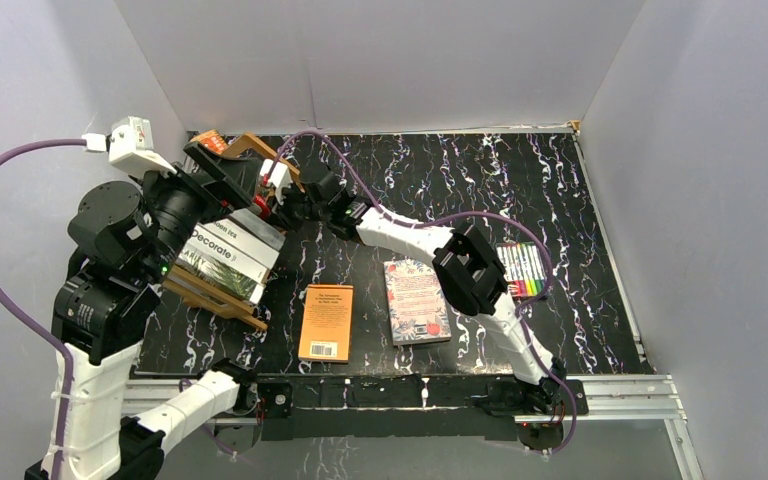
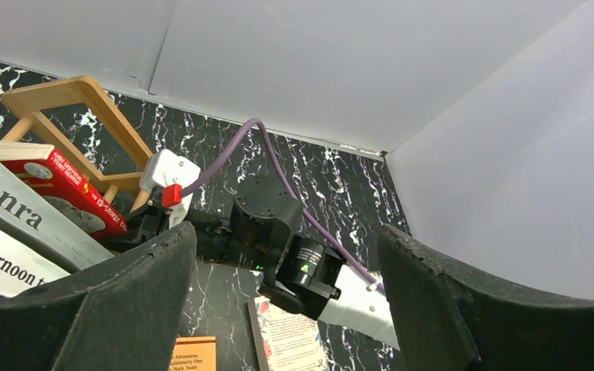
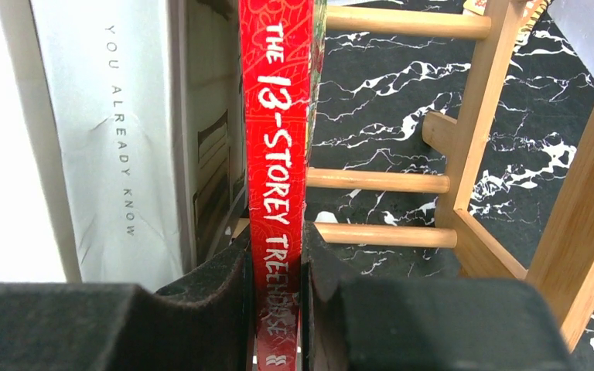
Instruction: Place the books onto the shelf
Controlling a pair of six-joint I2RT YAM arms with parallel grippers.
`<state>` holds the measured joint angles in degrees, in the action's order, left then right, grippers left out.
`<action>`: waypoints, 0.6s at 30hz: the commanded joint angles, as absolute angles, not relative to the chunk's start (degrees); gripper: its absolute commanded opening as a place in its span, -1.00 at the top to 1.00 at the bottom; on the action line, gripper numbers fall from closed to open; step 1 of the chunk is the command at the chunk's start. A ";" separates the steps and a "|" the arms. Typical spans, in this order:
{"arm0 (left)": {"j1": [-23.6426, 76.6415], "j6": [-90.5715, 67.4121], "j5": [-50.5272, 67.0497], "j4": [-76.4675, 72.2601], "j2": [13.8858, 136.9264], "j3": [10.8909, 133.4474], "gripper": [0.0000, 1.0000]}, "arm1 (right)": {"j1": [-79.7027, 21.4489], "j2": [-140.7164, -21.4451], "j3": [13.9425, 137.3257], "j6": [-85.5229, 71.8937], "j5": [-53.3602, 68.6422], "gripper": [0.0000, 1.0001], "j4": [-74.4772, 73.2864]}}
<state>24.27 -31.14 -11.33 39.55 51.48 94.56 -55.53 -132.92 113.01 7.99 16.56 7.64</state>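
The right arm [image 1: 400,232] reaches over the counter [image 1: 580,190] to the shelf [image 1: 218,296] at the far left. The right jaws are closed on the spine of the red book [image 3: 282,154], and the black pads [image 3: 224,286] press it from both sides. This book stands upright on the slats and touches the grey book [image 3: 116,139] on one side. On its other side the slats and the end frame of the shelf show. More books lean in the shelf: Decorate [image 1: 228,240] and, just below it, the palm-leaf book [image 1: 222,272]. The left arm [image 1: 120,235] hangs above these books, and the left jaws are wide open and hold nothing. Two books lie flat on the counter, apart from the shelf: the orange book [image 1: 326,322] and, near it on the right, the flowered book [image 1: 417,300]. The markers [image 1: 523,270] lie beside the elbow of the right arm
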 commanded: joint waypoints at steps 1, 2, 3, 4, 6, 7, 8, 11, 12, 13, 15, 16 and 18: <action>24.26 -31.21 -10.72 39.80 52.03 94.96 -0.68 | -55.85 -134.30 118.88 8.96 16.57 0.63 10.20; 24.26 -31.20 -10.79 39.77 52.03 94.99 -0.68 | -55.87 -134.56 119.24 8.94 16.57 0.58 9.98; 24.32 -31.20 -10.85 39.81 52.03 95.01 -0.68 | -55.82 -134.70 119.39 8.96 16.62 0.54 9.82; 24.26 -31.20 -10.89 39.84 52.03 95.01 -0.68 | -55.93 -134.73 119.44 8.85 16.62 0.50 9.72; 24.26 -31.20 -10.98 39.93 52.03 95.00 -0.68 | -55.99 -134.66 119.44 8.71 16.72 0.41 9.44; 24.26 -31.14 -10.98 39.94 52.03 94.92 -0.68 | -55.92 -134.46 119.44 8.59 16.79 0.37 9.18; 24.26 -31.12 -11.02 39.97 52.08 94.92 -0.68 | -55.95 -134.36 119.38 8.61 16.92 0.33 9.00; 24.28 -30.96 -11.07 39.97 52.03 94.71 -0.68 | -55.93 -133.30 118.33 8.33 17.21 0.26 9.19; 24.26 -30.90 -11.07 39.99 52.03 94.66 -0.68 | -55.90 -132.99 117.97 8.19 17.27 0.22 9.30; 24.28 -30.86 -11.07 39.91 52.05 94.66 -0.68 | -55.98 -132.64 117.75 8.11 17.28 0.19 9.31; 24.28 -30.77 -11.07 39.88 52.12 94.63 -0.68 | -55.95 -131.95 117.24 7.78 17.31 0.17 9.47; 24.26 -30.76 -11.07 39.90 52.12 94.60 -0.68 | -55.92 -131.62 116.89 7.66 17.27 0.17 9.57; 24.26 -30.68 -11.07 39.90 52.05 94.57 -0.68 | -55.98 -131.05 116.52 7.50 17.36 0.17 9.67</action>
